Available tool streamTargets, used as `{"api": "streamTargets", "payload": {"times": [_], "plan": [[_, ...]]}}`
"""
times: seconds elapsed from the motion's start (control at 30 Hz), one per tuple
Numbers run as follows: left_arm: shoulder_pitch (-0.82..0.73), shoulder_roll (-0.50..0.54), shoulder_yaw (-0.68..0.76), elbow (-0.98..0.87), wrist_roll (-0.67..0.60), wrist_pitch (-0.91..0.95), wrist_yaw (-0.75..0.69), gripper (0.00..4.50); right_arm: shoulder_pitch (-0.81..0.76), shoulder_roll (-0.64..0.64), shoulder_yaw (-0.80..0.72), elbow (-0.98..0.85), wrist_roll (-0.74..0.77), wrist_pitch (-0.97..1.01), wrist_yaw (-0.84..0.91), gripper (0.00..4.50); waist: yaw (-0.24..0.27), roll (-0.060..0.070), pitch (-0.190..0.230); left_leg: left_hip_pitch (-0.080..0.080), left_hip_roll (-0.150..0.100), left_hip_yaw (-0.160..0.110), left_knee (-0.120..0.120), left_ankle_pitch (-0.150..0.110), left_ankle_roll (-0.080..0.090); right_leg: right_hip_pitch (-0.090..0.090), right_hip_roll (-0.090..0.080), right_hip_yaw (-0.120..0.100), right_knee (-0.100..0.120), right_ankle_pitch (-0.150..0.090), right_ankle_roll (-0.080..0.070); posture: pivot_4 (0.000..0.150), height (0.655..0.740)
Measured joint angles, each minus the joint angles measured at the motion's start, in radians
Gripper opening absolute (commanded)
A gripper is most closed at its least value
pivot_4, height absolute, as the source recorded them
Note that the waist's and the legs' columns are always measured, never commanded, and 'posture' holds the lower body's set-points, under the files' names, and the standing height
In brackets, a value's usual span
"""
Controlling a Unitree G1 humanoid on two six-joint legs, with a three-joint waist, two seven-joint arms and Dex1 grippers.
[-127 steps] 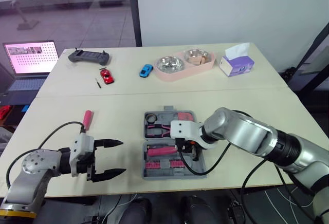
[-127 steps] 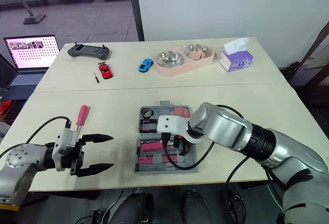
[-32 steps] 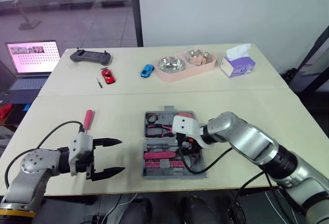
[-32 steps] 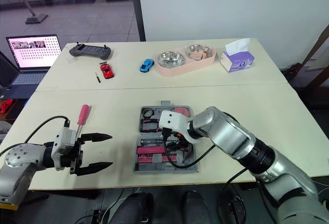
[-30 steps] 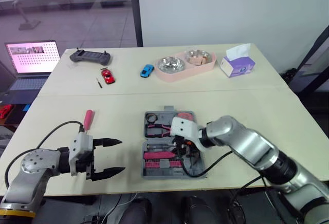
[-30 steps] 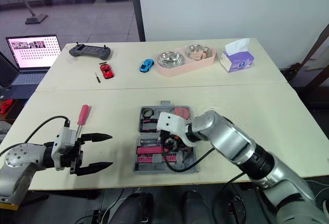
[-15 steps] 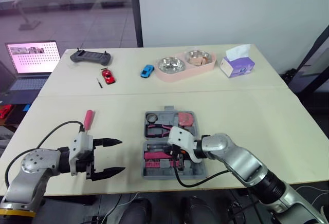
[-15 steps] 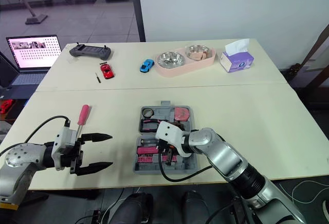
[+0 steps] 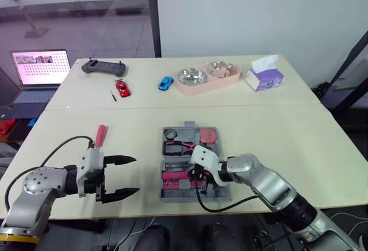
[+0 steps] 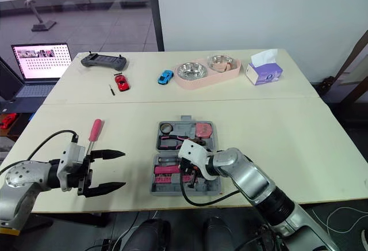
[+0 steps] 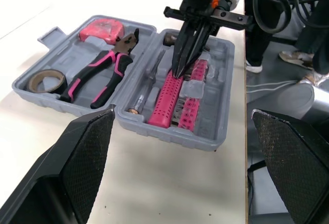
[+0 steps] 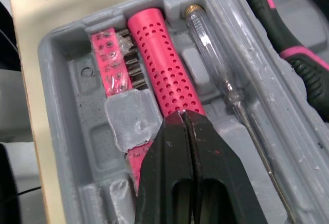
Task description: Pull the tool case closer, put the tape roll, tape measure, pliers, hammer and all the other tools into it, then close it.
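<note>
The grey tool case (image 9: 214,160) lies open at the table's near middle. Its far half holds the tape roll (image 9: 169,133), pink-handled pliers (image 9: 180,145) and pink tape measure (image 9: 206,135). In its near half lie a pink perforated handle (image 12: 164,75), a clear screwdriver (image 12: 216,75) and a bit strip (image 12: 110,54). My right gripper (image 12: 186,115) is shut, its tips resting on that pink handle. My left gripper (image 9: 133,175) stands open, holding nothing, left of the case. A pink-handled tool (image 9: 99,134) lies on the table just beyond it.
A laptop sits off the table, beyond its left edge. At the table's far side sit a black controller (image 9: 103,66), a red toy car (image 9: 122,88), a blue toy car (image 9: 165,82), a pink tray (image 9: 190,86) with two steel bowls and a purple tissue box (image 9: 263,75).
My right arm has drawn back and down, and its shut gripper has slid left across the case's near half onto the pink handle. The left gripper has stayed put. The camera shifted slightly.
</note>
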State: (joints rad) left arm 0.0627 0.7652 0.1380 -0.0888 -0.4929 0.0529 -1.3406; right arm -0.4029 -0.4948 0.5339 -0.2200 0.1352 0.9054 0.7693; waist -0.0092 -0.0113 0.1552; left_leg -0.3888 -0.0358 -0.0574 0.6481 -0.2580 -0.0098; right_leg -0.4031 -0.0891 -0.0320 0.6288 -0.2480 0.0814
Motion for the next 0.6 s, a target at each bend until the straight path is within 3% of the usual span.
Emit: {"api": "streamTargets", "payload": {"times": [0.17, 0.37, 0.5, 0.6], "plan": [[-0.002, 0.002, 0.001, 0.005, 0.0, -0.001, -0.011, 4.5, -0.038, 0.076, -0.041, 0.06, 0.04, 0.163, -0.016, 0.05, -0.001, -0.003, -0.014, 0.009, 0.001, -0.001, -0.002, -0.001, 0.0, 0.007, -0.001, 0.0, -0.001, -0.002, -0.002, 0.15, 0.74], [-0.003, 0.006, 0.001, 0.008, 0.0, -0.001, -0.015, 4.5, -0.035, 0.084, -0.064, 0.06, 0.066, 0.197, -0.02, 0.05, -0.002, -0.002, -0.016, 0.013, 0.0, 0.0, -0.004, -0.003, 0.0, 0.012, -0.004, 0.0, -0.001, -0.008, 0.0, 0.15, 0.74], [-0.004, 0.009, 0.005, 0.013, -0.001, -0.002, -0.015, 4.5, 0.015, 0.089, -0.128, -0.002, 0.086, 0.125, -0.047, 0.05, -0.002, -0.001, -0.014, 0.0, -0.001, 0.0, -0.002, -0.003, 0.0, -0.001, -0.005, 0.0, 0.001, -0.007, 0.0, 0.15, 0.74], [0.011, 0.015, 0.036, 0.006, -0.026, 0.033, -0.004, 4.5, 0.028, 0.047, -0.324, -0.203, 0.168, 0.09, -0.04, 0.05, -0.001, 0.01, -0.003, -0.018, -0.002, 0.0, 0.002, -0.001, 0.0, -0.014, -0.004, 0.001, 0.003, -0.001, 0.006, 0.15, 0.74]]}}
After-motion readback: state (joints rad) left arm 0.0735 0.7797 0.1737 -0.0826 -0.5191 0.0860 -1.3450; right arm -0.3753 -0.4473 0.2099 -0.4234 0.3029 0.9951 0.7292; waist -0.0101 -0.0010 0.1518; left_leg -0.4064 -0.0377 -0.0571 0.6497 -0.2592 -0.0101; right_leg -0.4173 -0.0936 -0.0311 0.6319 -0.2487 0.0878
